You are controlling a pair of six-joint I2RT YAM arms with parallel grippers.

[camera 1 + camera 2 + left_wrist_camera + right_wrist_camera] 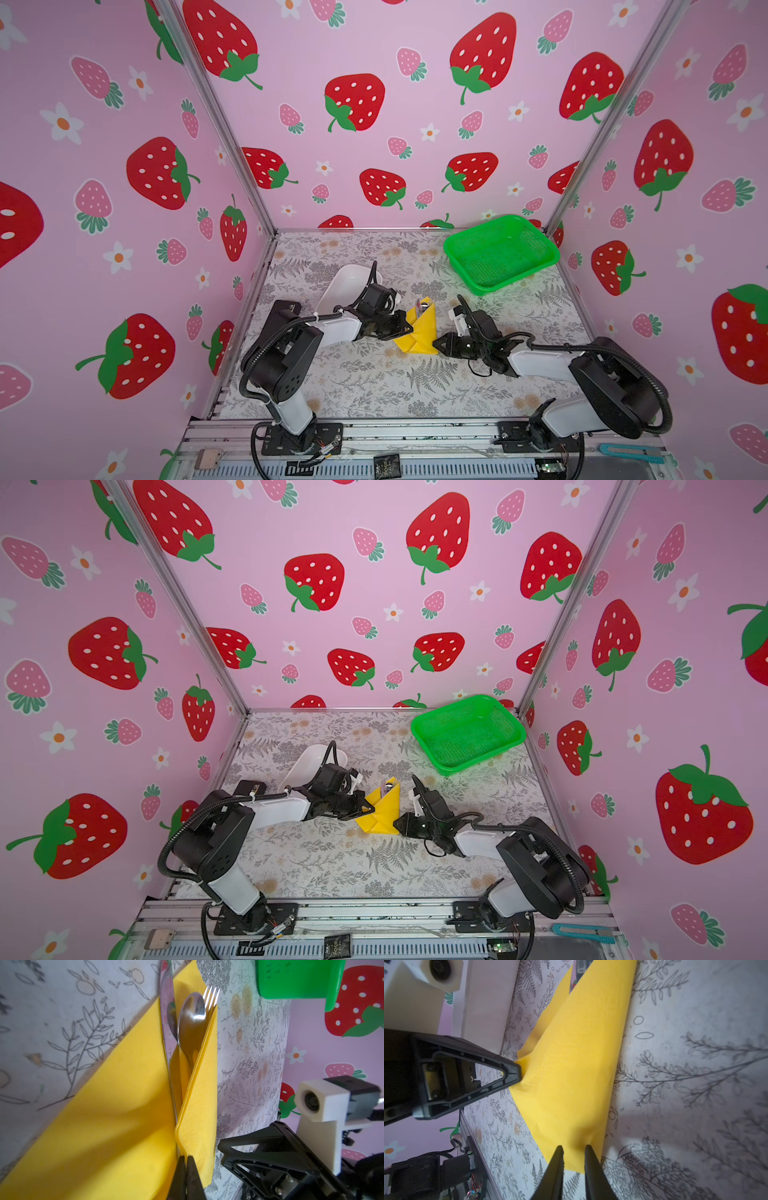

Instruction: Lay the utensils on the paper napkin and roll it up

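The table wears a grey fern-print cloth. At its far right sits a green mesh basket, and a white dish lies far left, partly behind the left arm.

In the middle of the table the yellow napkin is folded up into a tall pocket around the utensils, and both top views show it between the two arms.

The left gripper is clenched tight on the napkin's left edge. The right gripper is at the near right corner. Its fingers stand a little apart with paper between them, and I cannot tell whether they pinch it.

Out of the far end of the fold poke a spoon, a fork and a third shiny piece.
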